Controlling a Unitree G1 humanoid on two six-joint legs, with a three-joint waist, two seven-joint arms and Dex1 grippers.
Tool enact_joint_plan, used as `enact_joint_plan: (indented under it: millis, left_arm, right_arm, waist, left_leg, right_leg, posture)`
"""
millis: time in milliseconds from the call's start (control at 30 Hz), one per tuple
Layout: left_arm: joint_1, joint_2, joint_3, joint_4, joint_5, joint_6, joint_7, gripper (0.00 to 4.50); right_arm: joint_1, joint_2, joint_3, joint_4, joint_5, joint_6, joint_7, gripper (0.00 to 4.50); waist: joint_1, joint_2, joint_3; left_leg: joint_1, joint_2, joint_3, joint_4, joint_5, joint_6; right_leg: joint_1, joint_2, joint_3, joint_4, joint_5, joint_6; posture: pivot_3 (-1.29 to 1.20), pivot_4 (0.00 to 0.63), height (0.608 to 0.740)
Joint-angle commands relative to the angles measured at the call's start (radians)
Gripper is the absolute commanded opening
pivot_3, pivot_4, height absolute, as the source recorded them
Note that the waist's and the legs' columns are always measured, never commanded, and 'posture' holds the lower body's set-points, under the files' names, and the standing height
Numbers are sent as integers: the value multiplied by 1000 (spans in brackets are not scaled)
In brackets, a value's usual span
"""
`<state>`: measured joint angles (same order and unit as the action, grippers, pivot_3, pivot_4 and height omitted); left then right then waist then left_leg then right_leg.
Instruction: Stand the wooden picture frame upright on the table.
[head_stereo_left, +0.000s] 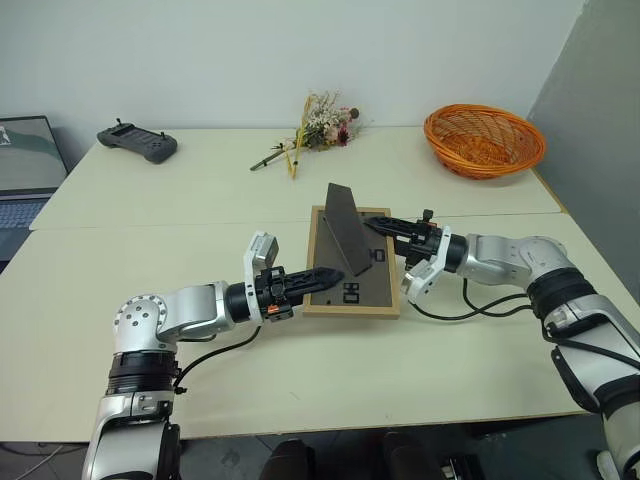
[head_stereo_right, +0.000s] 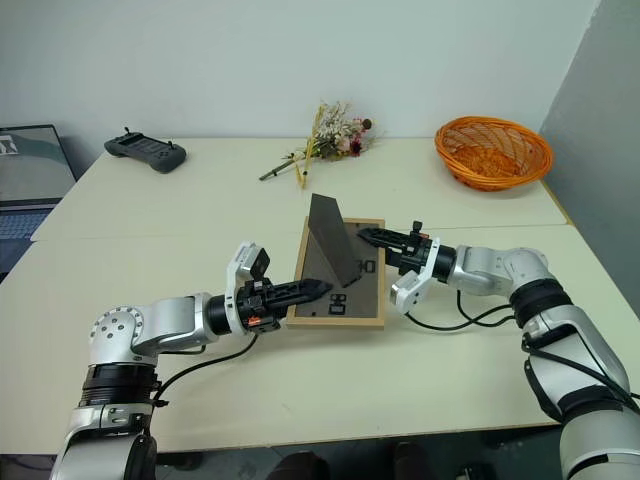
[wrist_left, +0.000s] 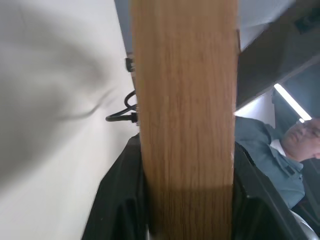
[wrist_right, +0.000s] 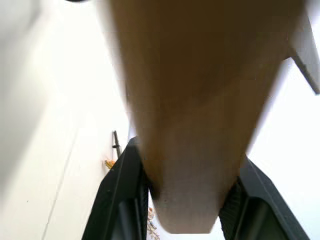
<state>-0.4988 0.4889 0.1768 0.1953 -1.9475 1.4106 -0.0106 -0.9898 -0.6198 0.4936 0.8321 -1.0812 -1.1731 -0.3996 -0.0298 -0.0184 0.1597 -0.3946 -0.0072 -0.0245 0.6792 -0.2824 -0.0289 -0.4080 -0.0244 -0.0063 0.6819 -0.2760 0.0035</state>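
The wooden picture frame (head_stereo_left: 368, 292) is near the middle of the table (head_stereo_left: 180, 215), dark back facing up, with its fold-out stand (head_stereo_left: 345, 228) sticking up. My left gripper (head_stereo_left: 325, 277) comes in level from the left and is shut on the frame's left rail. In the left wrist view, that light-wood rail (wrist_left: 185, 125) sits between the black fingers (wrist_left: 120, 200). My right gripper (head_stereo_left: 378, 227) comes in from the right at the frame's far right corner. The right wrist view shows the wooden edge (wrist_right: 192, 165) clamped between its fingers (wrist_right: 122, 200). The picture side is hidden.
An orange wicker basket (head_stereo_left: 484, 140) stands at the back right. A dried flower bunch (head_stereo_left: 322, 125) lies at the back centre and a dark controller (head_stereo_left: 137, 142) at the back left. A laptop (head_stereo_left: 25, 165) is off the left edge. A person (wrist_left: 300, 145) appears in the left wrist view.
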Motion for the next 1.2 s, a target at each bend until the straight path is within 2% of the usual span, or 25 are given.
enact_joint_plan:
  millis: [33, 133, 300, 333, 433, 500, 567, 633, 667, 767, 833, 933, 1067, 1200]
  left_arm:
    - [-5, 12, -11, -35, -25, -13, -16, 2732]
    - [-5, 31, -4, -55, -25, -34, -6, 3378]
    - [-2, 121, 31, -51, -25, -83, 18, 4457]
    - [1, 152, 40, -47, -25, -92, 17, 4500]
    - [2, 239, 69, -79, 54, -121, -10, 4500]
    - [-5, 284, 76, -153, 191, -155, -56, 4500]
    - [-9, 312, 75, -258, 329, -216, -115, 4500]
    - [3, 338, 51, -368, 503, -310, -176, 4500]
    - [16, 350, 36, -420, 590, -360, -207, 4500]
    - [63, 344, 16, -509, 749, -458, -259, 4500]
    - [111, 332, -2, -544, 862, -532, -276, 4500]
    - [193, 336, -58, -606, 1037, -644, -339, 4500]
    - [242, 290, -93, -652, 1115, -680, -365, 4500]
    - [260, 261, -143, -663, 1219, -728, -396, 4500]
  right_arm:
    - [-14, -17, -17, -47, 55, -32, -34, 1288]
    - [-14, -24, -25, -45, 73, -42, -21, 1288]
    - [-11, -61, -33, -19, 145, -102, 32, 1288]
    - [-12, -62, -34, 5, 196, -120, 69, 1288]
    - [-17, -27, -14, 126, 428, -136, 300, 1288]
    - [13, 20, -3, 147, 699, -52, 591, 1288]
    - [66, 68, -30, 48, 999, 158, 919, 1288]
    - [119, 96, -51, -119, 1258, 494, 1255, 1288]
    - [135, 109, -74, -208, 1370, 696, 1349, 1288]
    - [129, 139, -145, -345, 1556, 1129, 1451, 1288]
    - [98, 161, -181, -338, 1611, 1321, 1487, 1288]
    - [40, 211, -229, -212, 1608, 1454, 1510, 1288]
    - [-5, 273, -275, -51, 1551, 1501, 1538, 1288]
    - [-6, 314, -276, 72, 1456, 1416, 1538, 1288]
  waist:
    - [0, 0, 0]
    - [0, 0, 0]
    - [1, 0, 0]
    - [0, 0, 0]
    - [-3, -1, 0]
    - [-6, -1, 1]
    - [-8, -1, 1]
    - [-6, -2, 1]
    - [-3, -1, 1]
    - [2, 1, 3]
    - [4, 1, 3]
    - [4, 1, 3]
    - [10, 1, 3]
    - [15, 1, 3]
  left_leg:
    - [0, 0, 0, 0, 0, 0]
    - [0, 0, 0, 0, 0, 0]
    - [0, 0, 0, 0, 0, 0]
    - [0, 0, 0, 0, 0, 0]
    - [0, 1, 0, 0, 0, 0]
    - [1, 1, 0, 0, 0, 0]
    - [2, 2, 0, -1, 0, 1]
    - [1, 2, -1, -1, 0, 1]
    - [0, 3, -2, 0, -1, 1]
    - [0, 3, -2, -1, -1, 2]
    - [0, 2, -2, -1, -1, 2]
    - [0, 1, -2, -2, -3, 5]
    - [0, 1, -2, -3, -3, 6]
    - [-2, 1, -1, -2, -4, 8]
  right_leg:
    - [0, 0, 0, 0, 0, 0]
    - [0, 0, 0, 0, 0, 0]
    - [0, 0, 0, 0, 0, 0]
    - [0, 0, 0, 0, 0, 0]
    - [0, 0, 0, 0, 0, 0]
    - [2, 0, 0, -1, 0, 0]
    - [3, 0, -1, -2, 0, 0]
    - [3, 0, -1, -2, 0, 0]
    - [3, 0, -2, -2, 0, 0]
    - [3, 0, -3, -2, 0, 0]
    - [2, -1, -3, -2, 0, 0]
    - [1, -1, -3, -1, 0, 0]
    - [1, -1, -3, -2, 0, -1]
    - [-1, -1, -3, -1, 0, 0]
  posture:
    - [0, 150, 740]
    - [0, 150, 740]
    - [0, 150, 740]
    - [0, 150, 740]
    - [0, 150, 740]
    - [0, 150, 740]
    - [0, 150, 740]
    - [0, 150, 740]
    - [0, 150, 740]
    - [0, 150, 740]
    - [0, 150, 740]
    - [0, 150, 740]
    - [0, 150, 740]
    - [0, 150, 740]
